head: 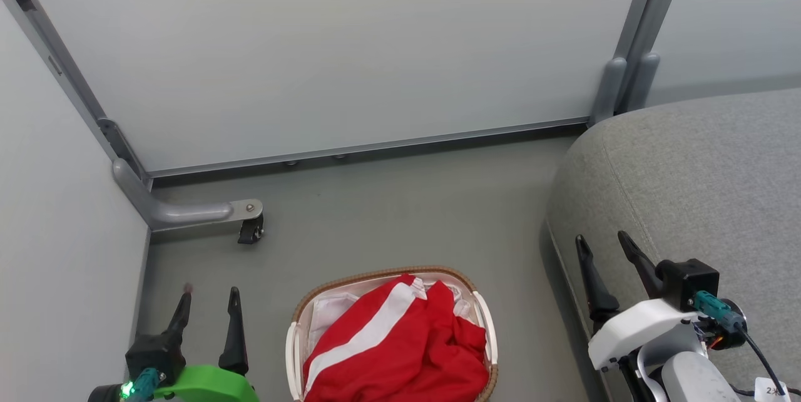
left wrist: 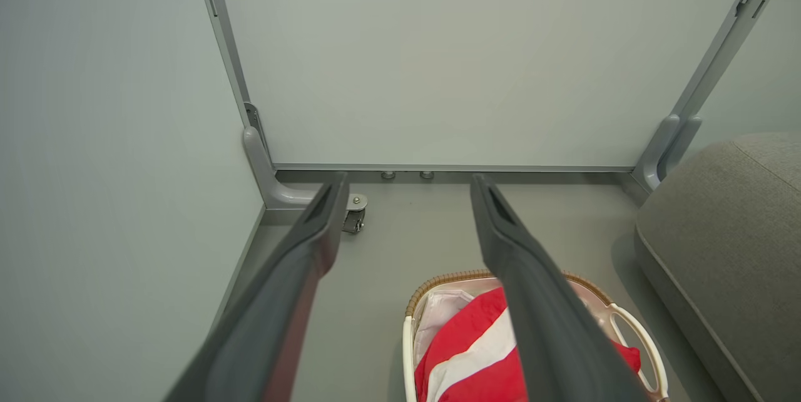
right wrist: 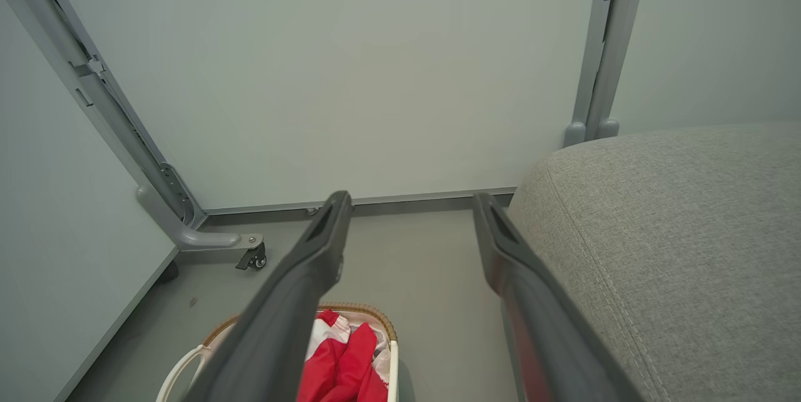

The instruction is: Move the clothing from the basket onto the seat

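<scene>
In the basket (head: 388, 271) the clothing (head: 400, 352) lies heaped, bright red with a white stripe. My left gripper (head: 210, 294) and right gripper (head: 602, 239) hang empty, fingers apart.

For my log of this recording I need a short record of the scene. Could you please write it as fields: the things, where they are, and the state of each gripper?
clothing: red, with a white stripe, heaped in the basket
basket: on the floor, between the grippers, left of the seat
seat: grey cushion, at the right, apart from the basket
left gripper: open, holding nothing, left of the basket
right gripper: open, holding nothing, by the seat's near edge
task state: no clothing on the seat yet
</scene>
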